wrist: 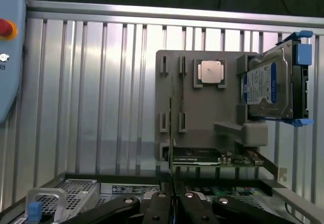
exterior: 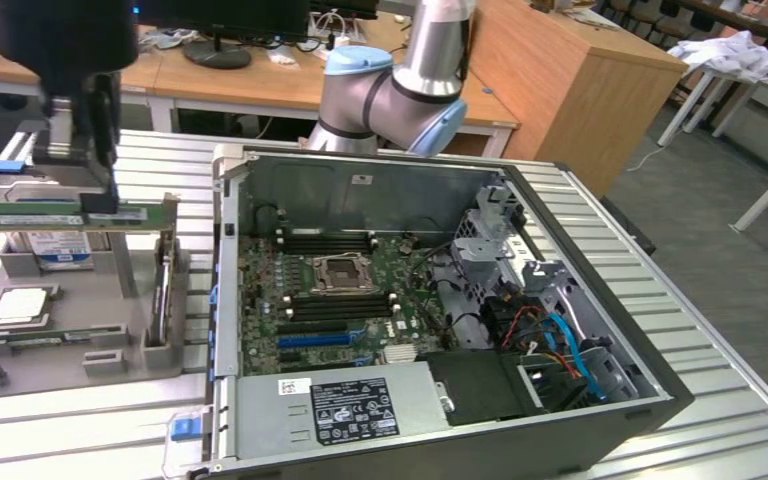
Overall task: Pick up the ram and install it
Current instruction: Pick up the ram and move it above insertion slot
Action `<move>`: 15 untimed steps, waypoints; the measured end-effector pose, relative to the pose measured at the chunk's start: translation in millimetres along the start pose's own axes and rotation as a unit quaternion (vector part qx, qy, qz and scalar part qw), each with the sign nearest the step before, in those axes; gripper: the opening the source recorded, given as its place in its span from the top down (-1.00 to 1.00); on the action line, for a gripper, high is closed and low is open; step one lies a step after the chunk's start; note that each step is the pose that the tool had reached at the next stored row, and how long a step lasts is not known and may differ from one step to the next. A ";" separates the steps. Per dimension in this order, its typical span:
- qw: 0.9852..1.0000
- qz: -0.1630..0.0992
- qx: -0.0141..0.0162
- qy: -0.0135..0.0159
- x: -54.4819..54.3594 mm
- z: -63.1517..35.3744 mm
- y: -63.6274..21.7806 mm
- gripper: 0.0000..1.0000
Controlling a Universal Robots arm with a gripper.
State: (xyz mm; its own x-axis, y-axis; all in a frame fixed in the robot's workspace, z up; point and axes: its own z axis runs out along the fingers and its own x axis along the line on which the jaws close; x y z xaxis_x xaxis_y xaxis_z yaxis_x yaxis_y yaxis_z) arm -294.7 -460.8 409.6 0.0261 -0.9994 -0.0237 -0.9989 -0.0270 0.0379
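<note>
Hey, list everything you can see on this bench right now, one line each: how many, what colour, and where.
ram: one, green, held level in the air above the tray
second memory stick: one, green with black label, on edge in the tray
tray: one, grey, on the table, exterior view's left
hard drive: one, silver with blue label, upright in the tray
CPU chip: one, silver, flat in the tray
computer case: one, dark grey, open, beside the tray
motherboard: one, green, inside the case
power supply: one, silver, inside the case
table: one, ribbed silver metal, under everything
robot arm: one, silver and blue, behind the case
gripper: one, black, shut on the ram
</note>
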 end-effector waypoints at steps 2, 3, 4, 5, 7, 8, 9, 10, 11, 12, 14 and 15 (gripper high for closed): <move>1.000 0.000 0.000 0.000 0.3 -0.3 -6.6 0.75; 1.000 0.000 0.000 0.000 0.4 -0.4 -9.8 0.75; 1.000 0.000 0.000 0.000 0.5 -0.6 -12.9 0.75; 1.000 0.000 0.000 0.000 0.7 -0.7 -16.2 0.75; 1.000 0.000 0.000 0.000 1.0 -0.9 -23.2 0.75; 1.000 0.000 0.000 0.000 1.2 -1.1 -26.6 0.75; 1.000 0.000 0.000 0.000 1.4 -1.2 -30.0 0.75; 1.000 0.000 0.000 0.000 1.5 -1.4 -33.3 0.75; 1.000 0.000 0.000 0.000 1.6 -1.5 -36.6 0.75; 1.000 0.000 0.000 0.000 1.7 -1.6 -40.0 0.75; 1.000 0.000 0.000 0.000 2.1 -1.9 -47.3 0.75; 1.000 0.000 0.000 0.000 2.3 -2.0 -50.9 0.75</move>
State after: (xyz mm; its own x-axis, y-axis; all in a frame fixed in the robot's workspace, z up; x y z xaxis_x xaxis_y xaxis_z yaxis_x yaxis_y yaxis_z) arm -243.7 -461.7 409.6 0.0263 -0.9994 -0.0236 -0.9989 -0.0272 0.0384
